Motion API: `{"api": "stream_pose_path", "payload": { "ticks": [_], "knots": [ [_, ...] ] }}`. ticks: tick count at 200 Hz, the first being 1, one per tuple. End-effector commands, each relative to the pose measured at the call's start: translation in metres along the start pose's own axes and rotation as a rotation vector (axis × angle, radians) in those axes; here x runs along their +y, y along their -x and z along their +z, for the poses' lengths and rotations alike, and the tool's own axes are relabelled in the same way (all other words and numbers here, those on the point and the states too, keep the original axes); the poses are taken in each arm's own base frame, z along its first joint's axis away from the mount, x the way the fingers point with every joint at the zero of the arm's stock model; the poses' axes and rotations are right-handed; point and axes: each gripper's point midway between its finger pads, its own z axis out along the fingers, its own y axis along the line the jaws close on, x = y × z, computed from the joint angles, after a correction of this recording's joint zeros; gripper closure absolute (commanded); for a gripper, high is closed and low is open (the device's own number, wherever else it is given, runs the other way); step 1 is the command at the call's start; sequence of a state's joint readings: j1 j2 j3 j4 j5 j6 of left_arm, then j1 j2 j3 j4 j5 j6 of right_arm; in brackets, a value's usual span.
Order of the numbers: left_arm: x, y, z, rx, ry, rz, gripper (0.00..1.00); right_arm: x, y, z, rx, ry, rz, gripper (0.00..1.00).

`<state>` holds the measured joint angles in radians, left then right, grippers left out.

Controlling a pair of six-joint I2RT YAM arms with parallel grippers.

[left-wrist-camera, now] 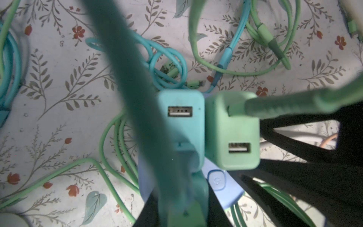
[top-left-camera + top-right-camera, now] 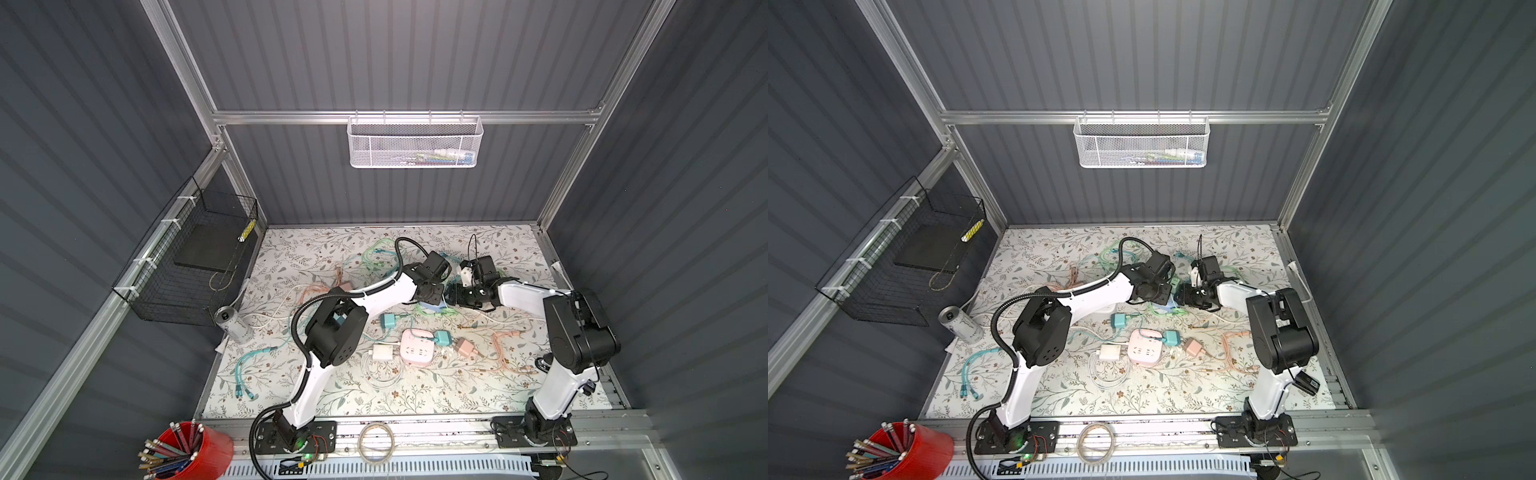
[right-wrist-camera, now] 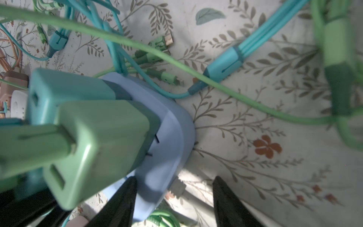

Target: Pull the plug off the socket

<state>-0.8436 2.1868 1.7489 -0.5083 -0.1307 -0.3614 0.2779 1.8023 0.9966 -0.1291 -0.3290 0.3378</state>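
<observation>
Teal plug [image 1: 180, 127] and green plug [image 1: 233, 133] are sitting side by side in the socket [image 3: 169, 137], midway between the table's [image 2: 478, 399] side edges. Left gripper [image 1: 182, 209] is clamping the connector [image 1: 193, 157] in the teal plug; right gripper [image 3: 174, 188] is hovering, jaws apart, at the socket's rim.

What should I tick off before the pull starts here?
1. Left gripper shut: ok.
2. Grip on teal plug body: not ok; it looks shut on the teal cable instead.
3. Right gripper bracing socket: not ok; jaws open, astride its edge.
4. Teal plug seated in socket: ok, not yet out.
5. Green plug clear of teal plug: not ok; it sits close against it.
6. Green cable snagging: cannot tell.
</observation>
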Motion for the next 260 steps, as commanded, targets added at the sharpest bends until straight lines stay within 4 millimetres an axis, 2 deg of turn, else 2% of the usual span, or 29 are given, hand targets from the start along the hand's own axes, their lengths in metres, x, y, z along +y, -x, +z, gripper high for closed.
{"api": "stream_pose_path", "payload": {
  "ticks": [1, 69, 129, 180, 212, 260],
  "knots": [
    [-0.011, 0.005, -0.004, -0.033, -0.046, -0.044, 0.82, -0.003, -0.012, 0.009, 0.047, -0.014, 0.008, 0.38],
    [-0.018, 0.020, -0.018, -0.097, -0.079, -0.090, 0.89, -0.013, -0.033, 0.019, 0.104, -0.061, -0.003, 0.42],
    [-0.023, 0.033, -0.033, -0.158, -0.122, -0.129, 0.92, -0.015, -0.036, 0.021, 0.109, -0.088, -0.005, 0.45],
    [-0.030, 0.035, -0.034, -0.167, -0.112, -0.102, 0.94, -0.017, -0.042, 0.023, 0.117, -0.107, -0.008, 0.47],
    [-0.043, 0.034, -0.033, -0.159, -0.087, -0.035, 0.93, -0.017, -0.044, 0.025, 0.124, -0.127, -0.019, 0.48],
    [-0.042, 0.041, -0.045, -0.201, -0.096, -0.062, 0.93, -0.019, -0.046, 0.025, 0.123, -0.129, -0.012, 0.49]
  ]
}}
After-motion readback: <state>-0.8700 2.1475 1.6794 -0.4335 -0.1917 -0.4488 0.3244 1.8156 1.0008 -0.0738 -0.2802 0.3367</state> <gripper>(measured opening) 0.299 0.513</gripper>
